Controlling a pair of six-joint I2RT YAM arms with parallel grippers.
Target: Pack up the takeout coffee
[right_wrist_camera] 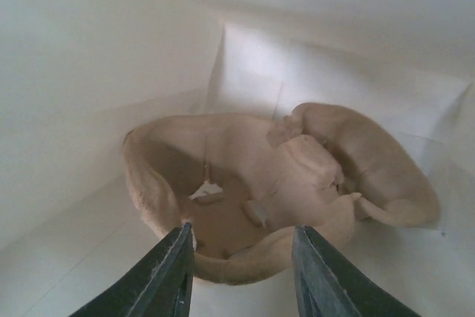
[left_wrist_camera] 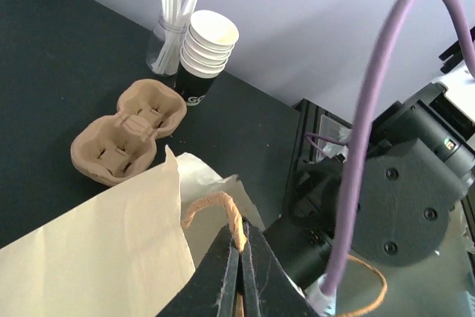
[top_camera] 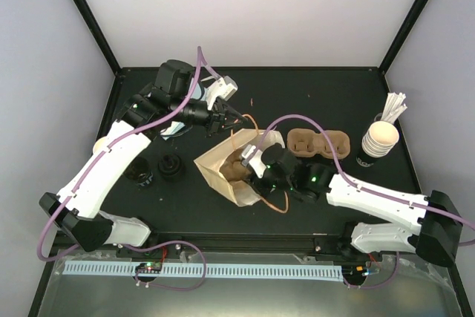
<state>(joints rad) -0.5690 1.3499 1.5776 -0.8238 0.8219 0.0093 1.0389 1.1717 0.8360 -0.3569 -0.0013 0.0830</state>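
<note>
The paper bag (top_camera: pixel 214 162) lies open at mid-table. My left gripper (top_camera: pixel 234 119) is shut on its orange twine handle (left_wrist_camera: pixel 217 209) and holds the mouth up; the left wrist view shows the twine pinched between the closed fingertips (left_wrist_camera: pixel 241 246). My right gripper (right_wrist_camera: pixel 241 257) is inside the bag, open, its fingers either side of the near rim of a brown pulp carrier (right_wrist_camera: pixel 274 183) lying on the bag's floor. A small cream-beige cup (top_camera: pixel 99 144) shows at the far left, mostly hidden behind my left arm.
A second pulp carrier (top_camera: pixel 319 142) sits right of the bag. A stack of cups (top_camera: pixel 378 139) with white sticks (top_camera: pixel 395 105) stands at the far right. Two black lids (top_camera: pixel 171 167) lie left of the bag. The bag's other twine handle (top_camera: pixel 278 202) trails toward the front.
</note>
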